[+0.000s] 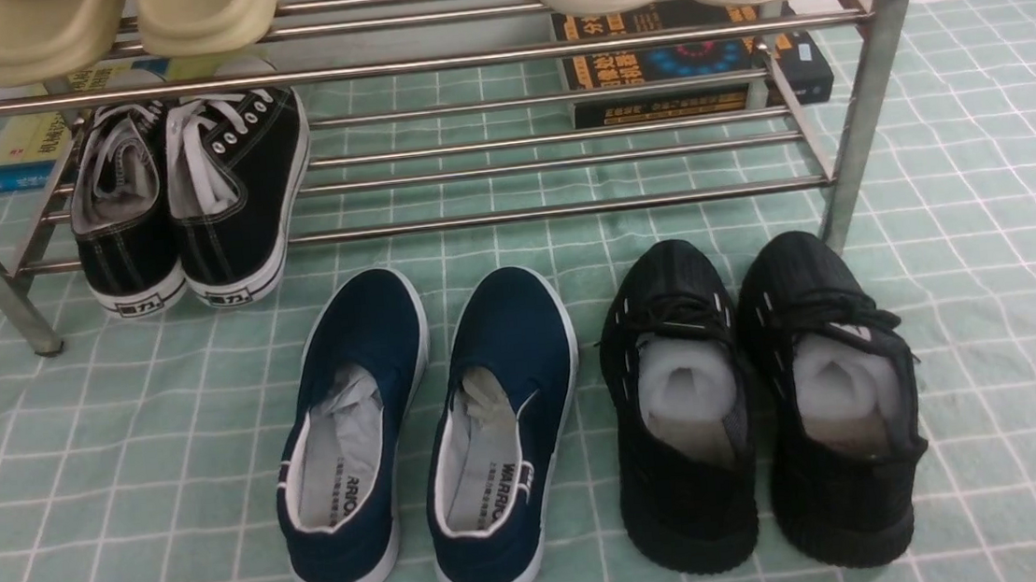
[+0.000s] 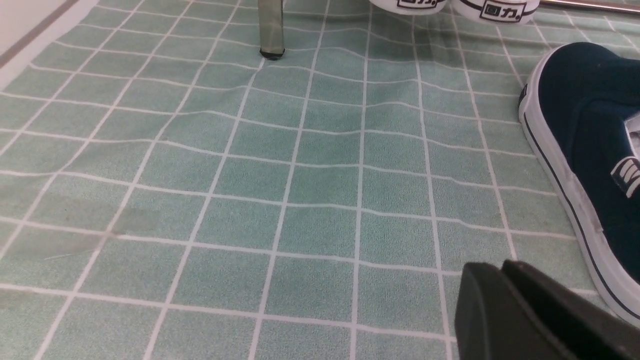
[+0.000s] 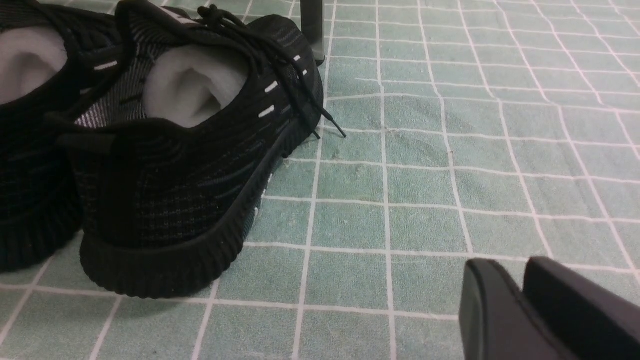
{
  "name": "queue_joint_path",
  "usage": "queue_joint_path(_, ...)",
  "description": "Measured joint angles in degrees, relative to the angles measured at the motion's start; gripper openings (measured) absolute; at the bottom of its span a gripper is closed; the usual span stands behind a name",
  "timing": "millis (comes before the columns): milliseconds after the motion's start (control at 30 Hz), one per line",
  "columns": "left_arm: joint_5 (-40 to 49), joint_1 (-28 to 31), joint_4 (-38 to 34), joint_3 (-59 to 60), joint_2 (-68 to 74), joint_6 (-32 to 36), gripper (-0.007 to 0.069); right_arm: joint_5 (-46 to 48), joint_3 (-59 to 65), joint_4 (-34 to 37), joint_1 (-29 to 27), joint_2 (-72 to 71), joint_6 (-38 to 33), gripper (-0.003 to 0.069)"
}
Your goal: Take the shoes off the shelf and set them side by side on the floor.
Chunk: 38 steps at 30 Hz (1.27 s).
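Slip-ons, navy canvas, lie side by side on the gridded floor before the shelf's front edge. Both grippers, left nearly closed and right partly open, seem to be clasping nothing visible.

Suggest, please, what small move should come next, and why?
Probably rest the arms and leave the navy shoes alone: both already stand side by side on the floor, toes toward the shelf, so lifting either seems unnecessary.

Illumination: bright, diffuse. Metal shoe rack: glossy highlights. Green gridded cloth: soft shadows. Wrist views: gripper fingertips blurred at 4 o'clock.
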Motion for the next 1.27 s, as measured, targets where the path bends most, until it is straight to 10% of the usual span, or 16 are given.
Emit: queue_joint_path(1267,0.05,0.00,0.21,0.00,0.00,0.00,0.0099,0.04,0.00,0.00,0.00,0.00,0.00,0.0169)
